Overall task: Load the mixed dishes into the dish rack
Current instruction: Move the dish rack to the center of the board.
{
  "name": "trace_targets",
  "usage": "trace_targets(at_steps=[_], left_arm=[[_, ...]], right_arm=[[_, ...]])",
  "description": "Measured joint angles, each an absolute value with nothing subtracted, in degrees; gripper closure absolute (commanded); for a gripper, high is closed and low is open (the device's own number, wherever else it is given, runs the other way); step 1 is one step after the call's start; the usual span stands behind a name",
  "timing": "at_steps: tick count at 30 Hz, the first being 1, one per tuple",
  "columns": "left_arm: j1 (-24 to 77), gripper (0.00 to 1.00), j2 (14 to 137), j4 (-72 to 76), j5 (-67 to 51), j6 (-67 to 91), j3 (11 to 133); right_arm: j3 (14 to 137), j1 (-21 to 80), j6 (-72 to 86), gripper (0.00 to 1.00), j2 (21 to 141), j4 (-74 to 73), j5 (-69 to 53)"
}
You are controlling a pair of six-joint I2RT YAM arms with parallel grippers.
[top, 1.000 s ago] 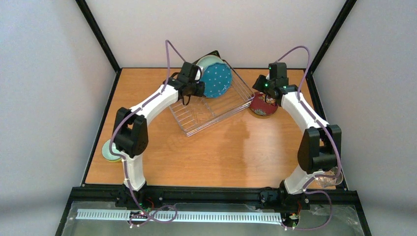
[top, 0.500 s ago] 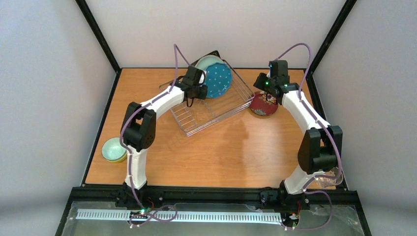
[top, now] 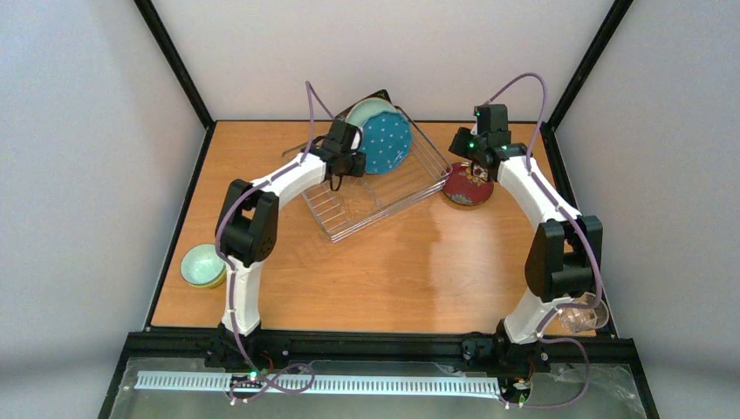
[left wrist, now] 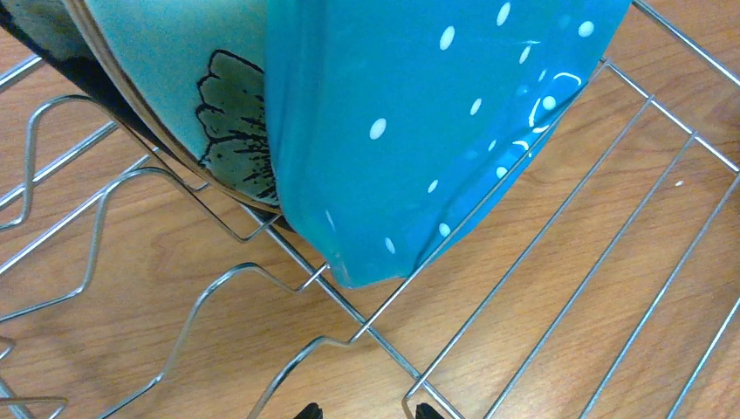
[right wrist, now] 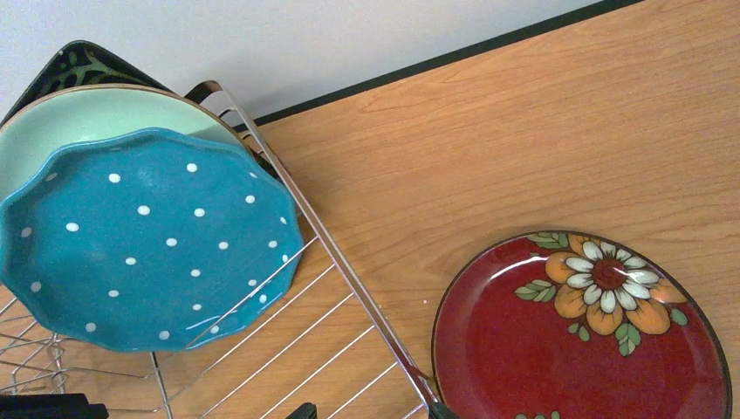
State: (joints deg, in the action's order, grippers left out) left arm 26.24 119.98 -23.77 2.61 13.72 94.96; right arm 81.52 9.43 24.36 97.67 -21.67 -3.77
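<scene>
Your left pincer (left wrist: 366, 412) shows only its two tips, parted with nothing between them, low over the dish rack (left wrist: 359, 330) wires. Just ahead, the blue dotted plate (left wrist: 419, 113) stands tilted against the pale mint plate (left wrist: 166, 52). Your right pincer (right wrist: 368, 412) is parted and empty too, at the rack's rim, the small red floral plate (right wrist: 524, 349) flat on the table (right wrist: 524, 113) just right of it.

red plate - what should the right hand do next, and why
Probably lower the right hand onto the red plate's rim to grip it. The plate lies flat on the table beside the rack, unheld, and the hand hangs open above its edge.
</scene>
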Motion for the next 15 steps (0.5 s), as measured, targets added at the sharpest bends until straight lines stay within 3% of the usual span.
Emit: trace_targets(at_steps=[5, 15], left_arm=[[26.24, 0.56, 119.24, -21.93, 2.09, 14.94, 93.14], [26.26, 0.64, 114.78, -19.84, 2.11, 16.51, 86.83]], right_arm=[[81.62, 9.43, 23.73, 0.27, 97.89, -21.69, -3.77], [81.97, 9.43, 23.2, 0.27, 97.89, -21.71, -3.86]])
